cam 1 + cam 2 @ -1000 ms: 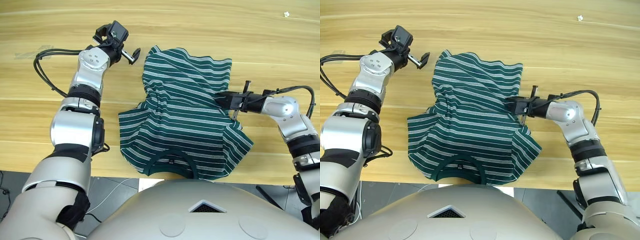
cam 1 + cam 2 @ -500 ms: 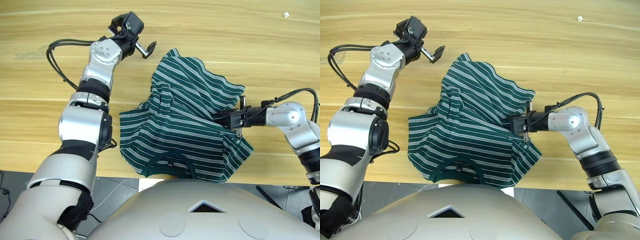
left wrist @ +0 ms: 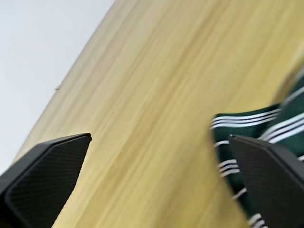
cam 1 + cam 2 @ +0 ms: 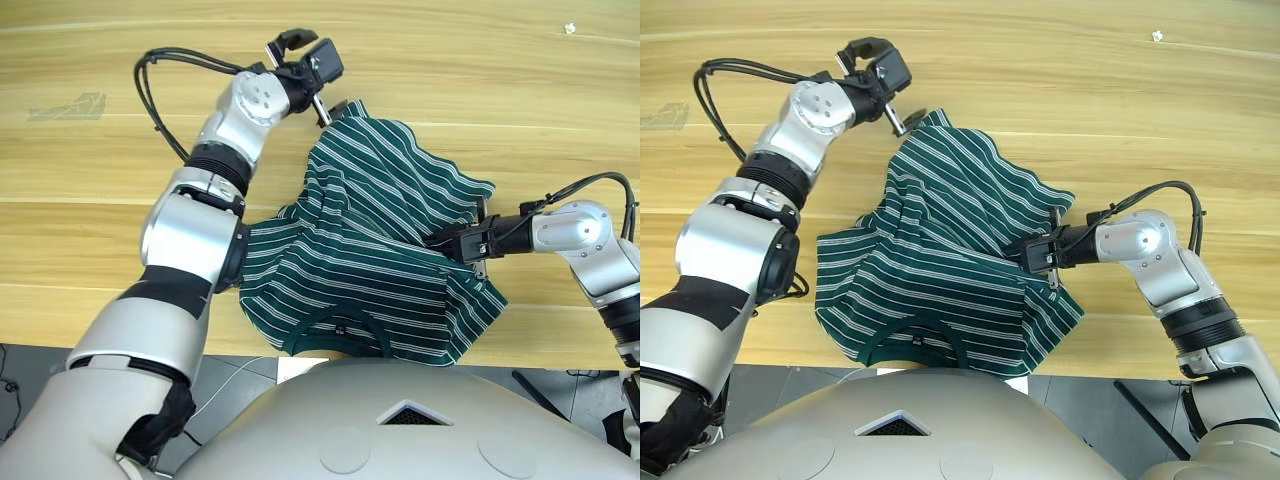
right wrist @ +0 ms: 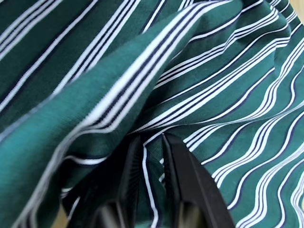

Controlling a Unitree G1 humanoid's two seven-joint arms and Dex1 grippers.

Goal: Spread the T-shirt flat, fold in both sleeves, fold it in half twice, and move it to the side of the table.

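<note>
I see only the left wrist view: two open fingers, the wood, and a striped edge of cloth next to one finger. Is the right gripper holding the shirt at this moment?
Observer: Yes. The right gripper is shut on a fold of the shirt, at its right side.
Operator: Which part of the shirt is my left gripper near?
Observer: The left gripper is at the far corner of the shirt, on the left.
Operator: Does the shirt lie flat?
Observer: No. It is bunched, with the far part pulled into slanted folds; the collar lies at the near edge of the table.
</note>
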